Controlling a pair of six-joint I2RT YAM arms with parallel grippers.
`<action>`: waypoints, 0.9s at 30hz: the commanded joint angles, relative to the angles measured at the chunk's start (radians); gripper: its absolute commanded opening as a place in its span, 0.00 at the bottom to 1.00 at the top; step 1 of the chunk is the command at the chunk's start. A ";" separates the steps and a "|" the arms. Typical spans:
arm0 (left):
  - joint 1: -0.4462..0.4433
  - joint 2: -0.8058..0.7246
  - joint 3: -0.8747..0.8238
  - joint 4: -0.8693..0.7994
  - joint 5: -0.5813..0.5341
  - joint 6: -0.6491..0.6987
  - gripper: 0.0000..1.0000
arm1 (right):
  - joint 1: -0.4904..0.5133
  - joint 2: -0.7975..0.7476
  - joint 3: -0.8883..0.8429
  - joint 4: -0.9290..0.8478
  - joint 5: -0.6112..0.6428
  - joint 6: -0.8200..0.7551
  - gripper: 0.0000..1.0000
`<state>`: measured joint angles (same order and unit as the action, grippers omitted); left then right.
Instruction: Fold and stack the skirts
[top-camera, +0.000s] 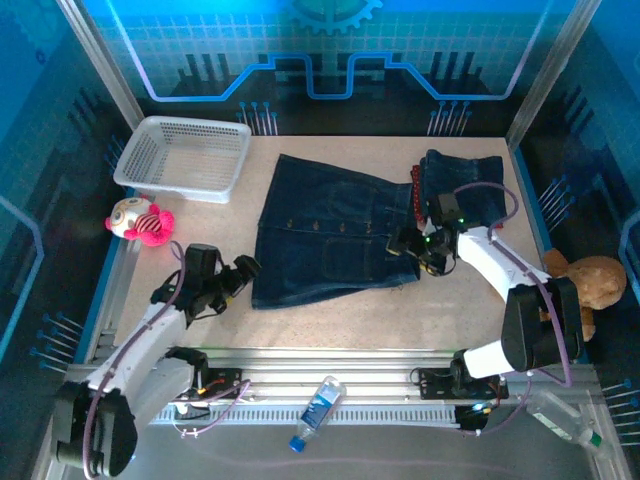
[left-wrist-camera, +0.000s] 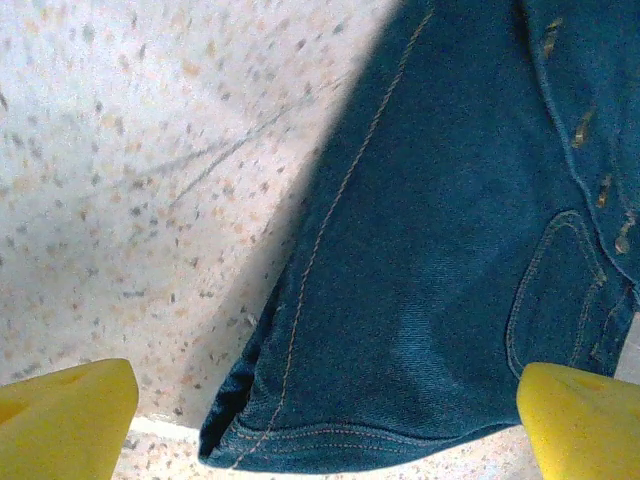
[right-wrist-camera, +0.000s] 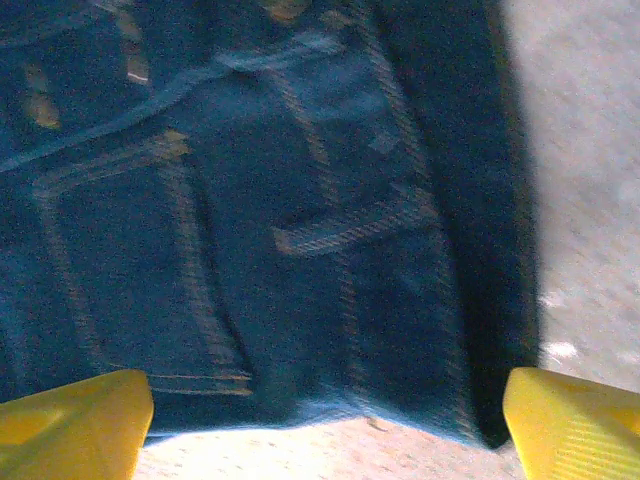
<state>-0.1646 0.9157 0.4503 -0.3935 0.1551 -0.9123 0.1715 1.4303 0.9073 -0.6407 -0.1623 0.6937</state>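
Observation:
A dark blue denim skirt (top-camera: 335, 230) lies spread flat in the middle of the table. At the back right sits a folded pile with another denim skirt (top-camera: 470, 180) on top and a red skirt's edge (top-camera: 413, 192) showing at its left side. My left gripper (top-camera: 243, 271) hangs open just off the flat skirt's near left corner; in the left wrist view that hem corner (left-wrist-camera: 300, 430) lies between the yellow fingers (left-wrist-camera: 65, 415). My right gripper (top-camera: 408, 246) is open over the near right corner, where the denim edge (right-wrist-camera: 330, 390) spans the gap between its fingers (right-wrist-camera: 575, 420).
A white mesh basket (top-camera: 185, 158) stands at the back left, with a pink-and-white plush toy (top-camera: 140, 220) at the left edge. A brown plush (top-camera: 585, 280) sits off the right edge. A water bottle (top-camera: 318, 410) lies on the front rail.

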 joint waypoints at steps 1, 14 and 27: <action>-0.020 0.043 0.058 -0.076 0.038 -0.100 0.99 | -0.013 -0.028 -0.064 -0.053 0.033 0.020 0.86; -0.101 0.160 -0.022 0.054 0.056 -0.238 0.96 | -0.014 0.003 -0.162 0.152 -0.059 0.159 0.73; -0.122 0.222 -0.040 0.073 0.080 -0.292 0.77 | -0.017 0.003 -0.191 0.214 -0.059 0.164 0.58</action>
<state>-0.2745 1.1183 0.4305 -0.3210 0.1993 -1.1847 0.1669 1.4269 0.7319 -0.4526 -0.2169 0.8467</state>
